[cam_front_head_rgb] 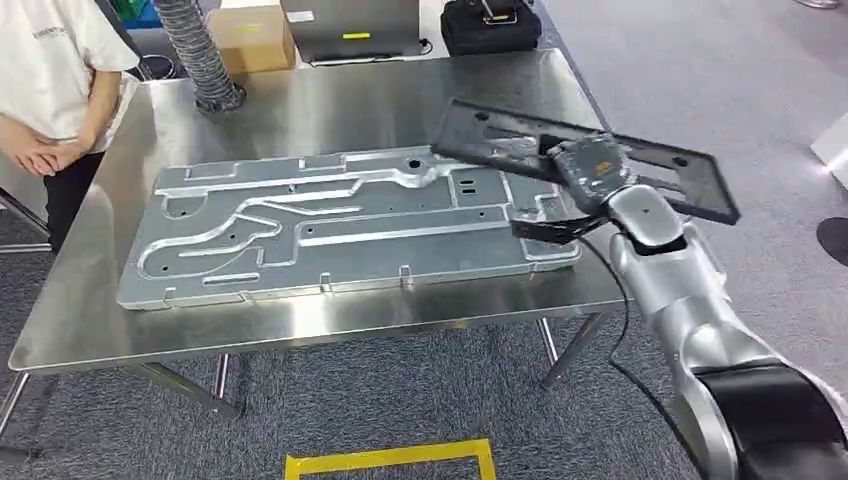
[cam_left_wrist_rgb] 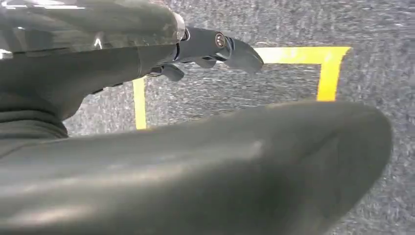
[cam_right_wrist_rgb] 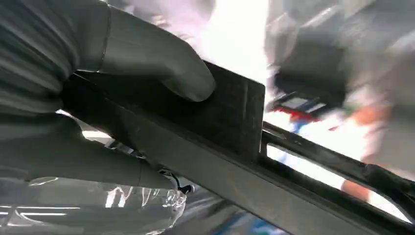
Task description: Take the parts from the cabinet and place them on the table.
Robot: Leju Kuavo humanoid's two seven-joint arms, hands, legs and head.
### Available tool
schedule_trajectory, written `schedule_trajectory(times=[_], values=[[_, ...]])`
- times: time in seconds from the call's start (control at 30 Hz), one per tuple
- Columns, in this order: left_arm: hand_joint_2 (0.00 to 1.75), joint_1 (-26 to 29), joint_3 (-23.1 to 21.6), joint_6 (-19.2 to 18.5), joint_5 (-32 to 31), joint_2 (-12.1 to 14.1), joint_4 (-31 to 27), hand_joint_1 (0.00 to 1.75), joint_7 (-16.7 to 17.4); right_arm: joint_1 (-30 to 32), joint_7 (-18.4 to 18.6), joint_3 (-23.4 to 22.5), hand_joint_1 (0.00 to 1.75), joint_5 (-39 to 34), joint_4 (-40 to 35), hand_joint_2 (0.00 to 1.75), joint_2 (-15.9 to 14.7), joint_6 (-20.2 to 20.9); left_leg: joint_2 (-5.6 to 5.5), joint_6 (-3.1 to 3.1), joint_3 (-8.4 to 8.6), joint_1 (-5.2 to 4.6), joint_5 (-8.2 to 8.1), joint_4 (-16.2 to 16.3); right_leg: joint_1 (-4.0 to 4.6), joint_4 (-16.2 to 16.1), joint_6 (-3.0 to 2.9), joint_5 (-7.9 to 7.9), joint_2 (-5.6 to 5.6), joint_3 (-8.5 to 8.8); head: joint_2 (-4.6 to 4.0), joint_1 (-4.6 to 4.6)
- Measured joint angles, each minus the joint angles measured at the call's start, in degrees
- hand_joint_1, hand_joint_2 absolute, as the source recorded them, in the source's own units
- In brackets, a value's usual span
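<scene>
Above the table's right end, the black frame part hangs tilted in my right hand, thumb clamped on top. Held near its middle, it could swing and strike the silver panel. My left hand hangs empty, fingers spread open.

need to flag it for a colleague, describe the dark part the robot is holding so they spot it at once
Find the steel table bearing a large silver panel. Over its right end, the right hand holds a black frame part in the air. It is flat, long and dark, unlike the shiny panel.
</scene>
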Motion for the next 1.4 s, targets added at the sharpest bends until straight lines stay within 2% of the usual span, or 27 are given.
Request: schedule_trajectory(times=[0.07, 0.13, 0.17, 0.3, 0.33, 0.37, 0.47, 0.5, 0.53, 0.57, 0.63, 0.67, 0.7, 0.8, 0.83, 0.87, 0.93, 1.0, 1.03, 1.07, 1.13, 1.17, 1.2, 1.23, 1.33, 1.37, 1.4], values=[[0.0, -0.05, -0.28, 0.09, -0.15, 0.0, 0.0, 0.0, -0.02, 0.03, -0.33, 2.32, 1.75, 0.35, 2.8, 1.75, 1.99, 0.2, 0.03, -0.04, 1.45, 0.06, 3.74, -4.3, -0.01, 0.16, 0.15, -0.28, 0.02, 0.27, 0.0, 0.0], [0.0, -0.19, -0.48, 0.15, -0.15, 0.02, 0.0, 0.0, -0.09, -0.18, -0.37, 3.32, 1.75, 0.37, 3.92, 1.75, 2.99, 0.22, 0.15, 0.24, 5.8, 0.07, 9.15, -14.5, -0.05, 0.52, 0.61, -0.88, -0.27, 0.57, 0.0, 0.0], [0.0, -0.2, -0.5, 0.15, -0.15, 0.02, 0.0, 0.0, -0.15, -0.68, -0.81, 3.69, 1.75, 0.46, 4.74, 1.75, 3.32, 0.31, 0.11, 0.45, 7.08, -0.07, 8.31, -15.93, 0.31, 0.68, 0.89, -1.1, -0.57, 0.44, 0.0, 0.0], [0.0, 0.28, -0.7, 1.05, -0.28, 0.02, 0.0, 0.0, -0.17, -1.17, -0.78, 6.47, 1.75, 1.29, 7.71, 1.75, 6.29, 0.9, 0.16, 1.44, 7.0, -0.06, 8.47, -17.05, 0.51, 0.57, 1.58, -1.02, -0.54, 0.44, 0.0, 0.0], [0.0, 0.21, -0.72, 1.16, -0.28, -0.04, 0.0, 0.0, -0.17, -1.1, -0.46, 7.06, 1.75, 1.29, 8.15, 1.75, 7.23, 0.89, 0.33, 1.71, 7.3, 0.25, 8.58, -17.35, 0.27, 0.94, 1.86, -1.68, -0.34, 0.22, 0.0, 0.0], [0.0, 0.04, -0.72, 1.25, -0.26, -0.07, 0.0, 0.0, -0.2, -1.11, -0.39, 7.49, 1.75, 1.31, 8.5, 1.75, 7.58, 0.83, 0.32, 1.86, 7.36, 0.23, 8.56, -17.38, 0.23, 2.63, 2.13, -2.71, -0.31, -0.38, 0.0, 0.0], [0.0, -0.05, -0.72, 1.36, -0.24, -0.04, 0.0, 0.0, -0.39, -0.99, -0.15, 8.78, 1.75, 1.31, 9.67, 1.75, 9.57, 0.02, 0.28, 2.6, 7.38, 0.12, 8.45, -17.37, 0.07, 15.6, 2.57, -8.18, -0.31, -6.65, 0.0, 0.0], [0.0, 0.08, -0.74, 1.38, -0.3, -0.04, 0.0, 0.0, -0.48, -0.77, -0.11, 9.11, 1.75, 1.31, 9.98, 1.75, 10.0, 0.0, 0.12, 2.64, 7.4, 0.1, 8.43, -17.34, 0.06, 18.16, 2.56, -8.51, -0.3, -8.09, 0.0, 0.0], [0.0, 0.23, -0.76, 1.38, -0.33, -0.04, 0.0, 0.0, -0.52, -0.56, 0.0, 9.3, 1.75, 1.31, 10.22, 1.75, 10.24, 0.02, -0.01, 2.65, 7.51, 0.07, 8.41, -17.33, 0.07, 17.9, 2.45, -7.65, -0.3, -8.18, 0.0, 0.0], [0.0, 0.35, -0.79, 1.44, -0.39, -0.04, 0.0, 0.0, -0.54, -0.49, 0.07, 9.52, 1.75, 1.31, 10.42, 1.75, 10.61, 0.02, -0.1, 2.65, 7.62, -0.03, 8.36, -17.33, 0.12, 15.31, 2.18, -5.68, -0.29, -7.2, 0.0, 0.0], [0.0, 0.26, -0.81, 1.44, -0.5, -0.07, 0.0, 0.0, -0.59, -0.62, 0.33, 9.98, 1.75, 1.31, 10.66, 1.75, 11.06, 0.04, -0.29, 2.53, 7.94, -0.26, 8.26, -17.33, 0.47, 5.17, 1.09, -0.25, -0.27, -2.53, 0.0, 0.0], [0.0, 0.22, -0.83, 1.44, -0.59, -0.15, 0.0, 0.0, -0.61, -0.75, 0.57, 10.22, 1.75, 1.33, 10.75, 1.75, 11.16, 0.04, -0.3, 2.47, 7.94, -0.14, 8.22, -17.35, 0.85, 1.64, 0.41, 0.22, -0.29, -1.14, 0.0, 0.0], [0.0, 0.11, -0.83, 1.46, -0.85, -0.35, 0.0, 0.0, -0.61, -0.88, 0.72, 10.47, 1.75, 1.38, 10.83, 1.75, 11.45, 0.09, -0.31, 2.15, 7.71, -0.6, 8.08, -17.14, 0.94, 0.49, 0.32, 0.02, -0.37, -0.56, 0.0, 0.0], [0.0, 0.05, -0.87, 1.64, -1.18, -0.28, 0.0, 0.0, -0.61, -0.74, 1.75, 11.54, 1.75, 1.38, 11.23, 1.75, 11.64, 0.15, -0.14, 1.32, 7.88, -0.21, 8.27, -17.53, 1.23, 0.35, 0.17, 0.16, -0.21, -0.56, 0.0, 0.0], [0.0, -0.03, -0.94, 1.71, -1.2, -0.17, 0.0, 0.0, -0.63, -0.65, 1.82, 11.67, 1.75, 1.35, 11.32, 1.75, 11.64, 0.04, -0.16, 0.96, 7.88, -0.64, 8.01, -17.47, 0.59, -0.62, -0.02, 0.59, -0.26, -0.03, 0.0, -0.02], [0.0, 0.01, -1.03, 1.81, -1.44, -0.09, 0.0, 0.0, -0.68, -0.6, 2.17, 11.78, 1.75, 1.31, 11.53, 1.75, 11.54, -0.13, 0.07, 0.62, 7.58, -0.4, 7.07, -16.41, 0.45, -1.18, -0.16, 0.84, -0.35, 0.41, 0.0, 0.0], [0.0, -0.02, -1.31, 1.99, -1.62, -0.07, -0.02, 0.0, -0.74, -0.33, 2.23, 12.08, 1.75, 1.27, 11.77, 1.75, 11.56, -1.07, 0.08, 0.15, 4.5, -0.07, 2.71, -8.9, 0.35, -1.22, -0.41, 0.9, -0.32, 0.42, 0.0, -0.02], [0.0, 0.03, -1.44, 2.21, -1.77, -0.04, -0.02, 0.0, -1.4, 0.77, 2.23, 12.15, 1.75, 1.14, 12.19, 1.75, 11.4, -1.86, 0.09, -0.33, 1.01, 0.27, -0.1, -1.28, 0.31, -1.14, -0.4, 0.86, -0.28, 0.42, 0.0, 0.0], [1.75, 0.11, -1.59, 2.23, -1.79, -0.04, -0.02, 0.0, -1.57, 1.57, 2.23, 12.17, 0.0, 1.11, 12.47, 0.0, 11.32, -2.1, 0.11, -0.56, 0.56, 0.5, 0.34, -0.44, 0.22, -1.05, -0.31, 0.8, -0.27, 0.42, 0.0, 0.0], [1.75, 0.19, -1.73, 2.23, -1.86, -0.04, -0.02, 0.0, -1.75, 2.01, 2.32, 12.17, 0.0, 1.03, 12.58, 0.0, 11.27, -2.71, 0.16, -0.76, 1.52, 0.67, 2.0, -2.52, 0.09, -0.91, -0.18, 0.71, -0.21, 0.42, 0.0, 0.0], [1.75, 0.23, -1.92, 2.77, -2.1, -0.02, -0.02, 0.0, -2.01, 2.06, 2.19, 12.17, 0.0, 0.46, 12.82, 0.0, 11.16, -3.1, 0.2, -1.11, 6.59, 1.16, 7.14, -12.37, -0.27, -0.36, 0.4, 0.33, 0.03, 0.48, 0.0, 0.0], [1.75, 0.22, -2.01, 3.41, -2.23, -0.02, -0.02, 0.0, -1.99, 2.27, 2.01, 12.17, 0.0, 0.22, 12.93, 0.0, 11.12, -3.32, 0.22, -1.19, 8.41, 1.39, 7.69, -16.48, -0.24, 0.03, 0.81, 0.04, 0.1, 0.41, 0.0, 0.0], [1.75, 0.17, -2.14, 3.94, -2.38, -0.07, -0.02, 0.0, -1.79, 2.54, 1.77, 12.17, 0.0, -0.05, 13.0, 0.0, 10.99, -3.74, 0.09, -0.87, 9.17, 0.82, 6.94, -17.41, 0.13, 0.45, 1.17, -0.09, 0.24, 0.1, 0.0, 0.0], [1.75, 0.2, -2.27, 4.68, -2.58, -0.04, -0.02, 0.0, -1.47, 2.84, 1.58, 12.12, 0.0, -0.39, 13.06, 0.0, 10.9, -4.28, 0.02, -0.08, 8.95, 1.0, 7.07, -17.11, 0.09, 0.27, 1.46, 0.09, 0.25, 0.02, 0.0, -0.02], [1.75, 0.6, -2.29, 6.12, -2.82, -0.07, -0.02, 0.0, -1.03, 2.94, 1.29, 11.95, 0.0, -1.01, 13.24, 0.0, 10.53, -5.9, 0.12, 1.13, 9.14, 0.9, 7.34, -17.49, -0.09, 0.05, 2.45, 0.1, 0.4, 0.29, 0.0, 0.0], [0.0, 0.53, -2.32, 6.49, -2.84, -0.07, -0.02, 0.0, -0.96, 3.02, 1.14, 11.88, 0.0, -1.18, 13.26, 0.0, 10.33, -6.32, 0.16, 1.4, 9.25, 1.01, 7.51, -17.67, -0.28, 0.94, 2.68, -0.72, 0.3, 0.1, 0.0, 0.0], [0.0, 0.48, -2.32, 6.82, -2.88, -0.04, -0.02, 0.0, -0.85, 3.02, 0.96, 11.82, 0.0, -1.46, 13.3, 0.0, 10.25, -6.82, 0.19, 1.74, 9.24, 1.02, 7.57, -17.76, -0.26, 3.42, 2.87, -2.54, 0.19, -1.09, 0.0, 0.0]])
